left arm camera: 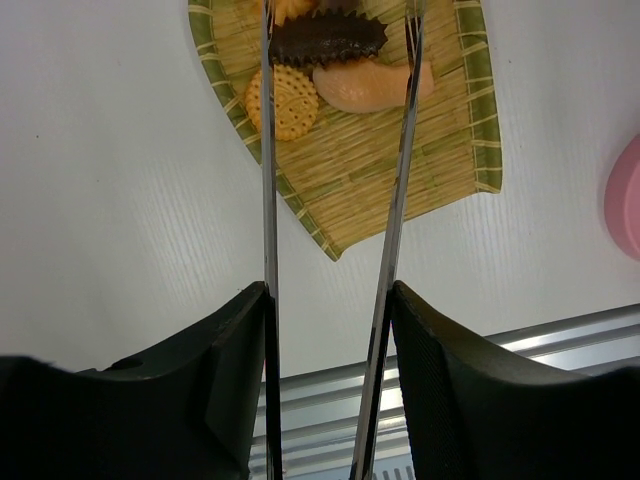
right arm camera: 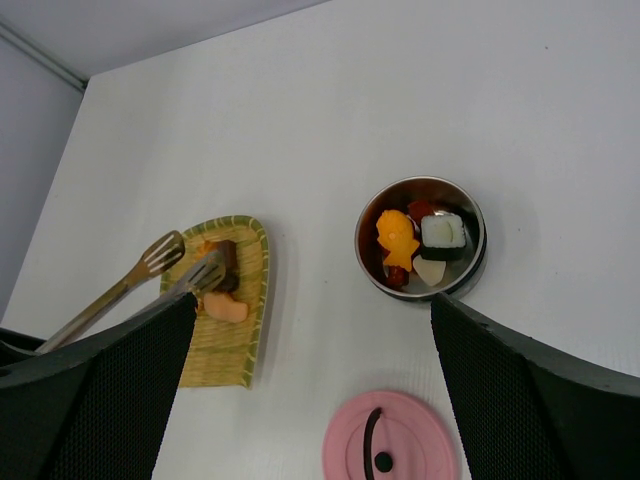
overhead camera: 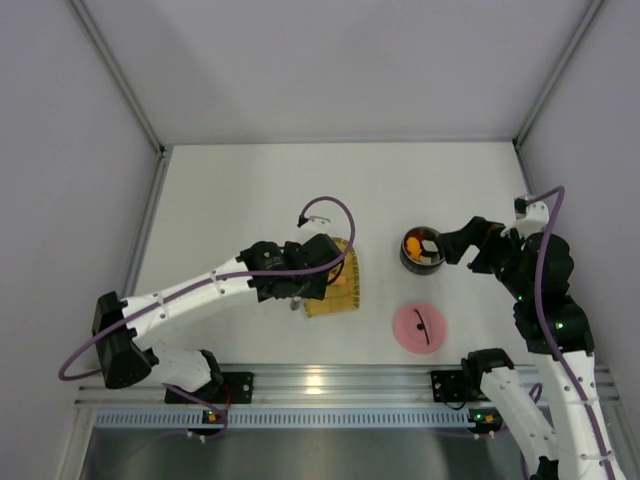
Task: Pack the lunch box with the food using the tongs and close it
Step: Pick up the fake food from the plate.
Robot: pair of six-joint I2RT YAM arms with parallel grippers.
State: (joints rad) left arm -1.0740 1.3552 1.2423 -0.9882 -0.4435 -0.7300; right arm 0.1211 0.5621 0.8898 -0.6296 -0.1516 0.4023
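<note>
Jaws of left gripper (left arm camera: 330, 300) clamp the tongs (left arm camera: 268, 200) by both stiff, springy arms. The 2 tips are spread over food (left arm camera: 365, 88) at the tray's (left arm camera: 400, 190) far end. It is likely light and slick; pinch it mid-body. Part-filled lunch box (right arm camera: 362, 240) sits toward the table's (overhead camera: 250, 200) right edge, beside the spread right gripper (right arm camera: 312, 305).

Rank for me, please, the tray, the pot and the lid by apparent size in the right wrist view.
1. tray, clearly the longest.
2. pot and lid look about alike; the lid lies nearer the camera and is cut off by the frame, so I leave them unranked.
</note>
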